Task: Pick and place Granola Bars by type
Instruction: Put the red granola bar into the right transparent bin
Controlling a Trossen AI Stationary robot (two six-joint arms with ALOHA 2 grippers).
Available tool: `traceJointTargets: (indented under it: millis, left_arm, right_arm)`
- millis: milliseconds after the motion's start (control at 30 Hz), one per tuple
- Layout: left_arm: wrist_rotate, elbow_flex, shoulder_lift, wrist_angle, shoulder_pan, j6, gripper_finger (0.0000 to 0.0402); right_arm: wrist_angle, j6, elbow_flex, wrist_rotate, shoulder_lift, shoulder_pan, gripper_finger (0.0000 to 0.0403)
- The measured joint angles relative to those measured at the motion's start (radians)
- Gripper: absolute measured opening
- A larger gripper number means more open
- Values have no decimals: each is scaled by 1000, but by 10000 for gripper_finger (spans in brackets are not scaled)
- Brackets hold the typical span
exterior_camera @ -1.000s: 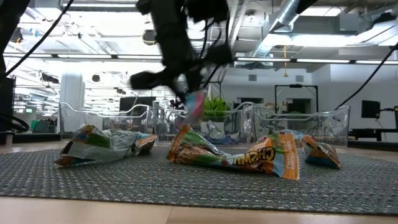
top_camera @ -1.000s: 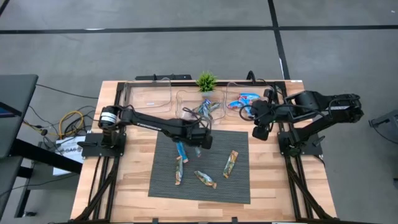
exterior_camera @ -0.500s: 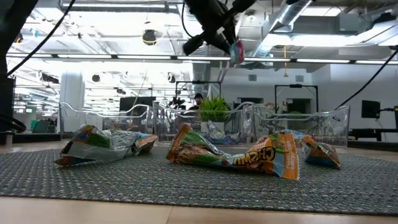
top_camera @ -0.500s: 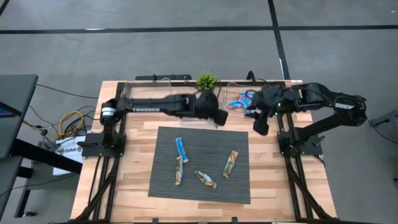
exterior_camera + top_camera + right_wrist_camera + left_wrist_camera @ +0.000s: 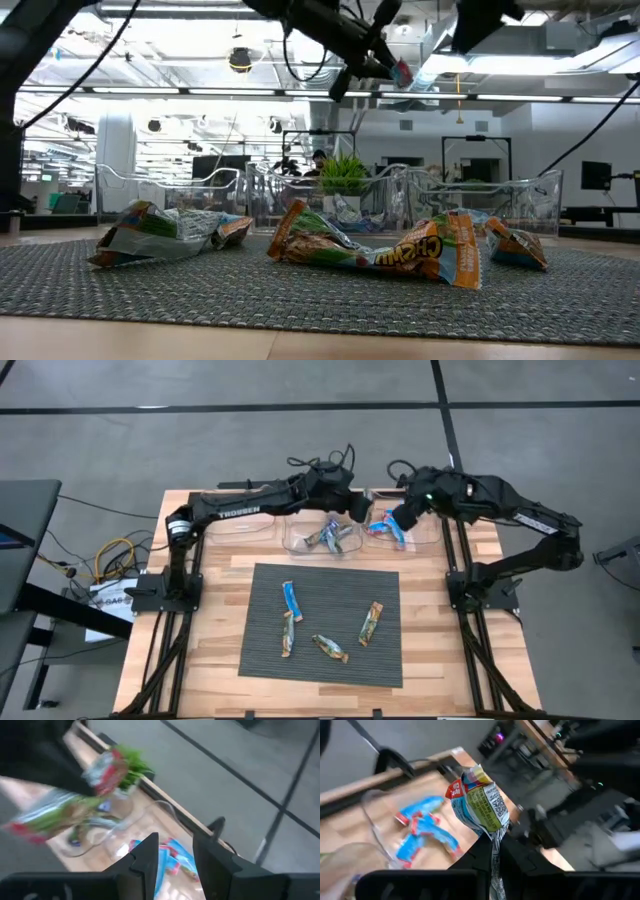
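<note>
Low view, nearest: loose Granola Bars [image 5: 375, 245] on mat [image 5: 300, 300]. Behind: clear bins [image 5: 440, 200]. Up high: left gripper [image 5: 492, 851] pinching held bar [image 5: 479, 802] over right bin [image 5: 400, 525]. Best centre above blue bars [image 5: 427, 831] before letting go. Right gripper [image 5: 172, 851] spread, empty, hovering near. Left wrist view alone shows pinch and label.

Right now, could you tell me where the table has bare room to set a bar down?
Free: the mat right of the four bars, and the wood left of it. Crowded: the middle bin and right bin beneath the left gripper and right gripper.
</note>
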Motion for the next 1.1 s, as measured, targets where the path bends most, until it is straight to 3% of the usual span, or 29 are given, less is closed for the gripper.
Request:
traceJointTargets:
  millis: [167,300,500,667,933,1100]
  left_arm:
    - [144,1,77,145,35,-54,14]
    - [157,-1,103,131,39,-44,14]
    - [188,-1,89,134,38,26,14]
    - [213,0,56,95,42,68,13]
    - [212,0,-18,47,42,135,13]
    - [178,0,-75,21,42,174,13]
  right_arm:
    - [1,1,0,-12,42,-44,114]
    - [12,3,0,-28,49,-58,114]
    - [13,11,0,-224,49,-116,114]
    - [30,12,0,-290,41,-212,114]
    - [138,-5,-13,-621,3,-392,139]
    - [314,48,-147,-874,-32,-431,188]
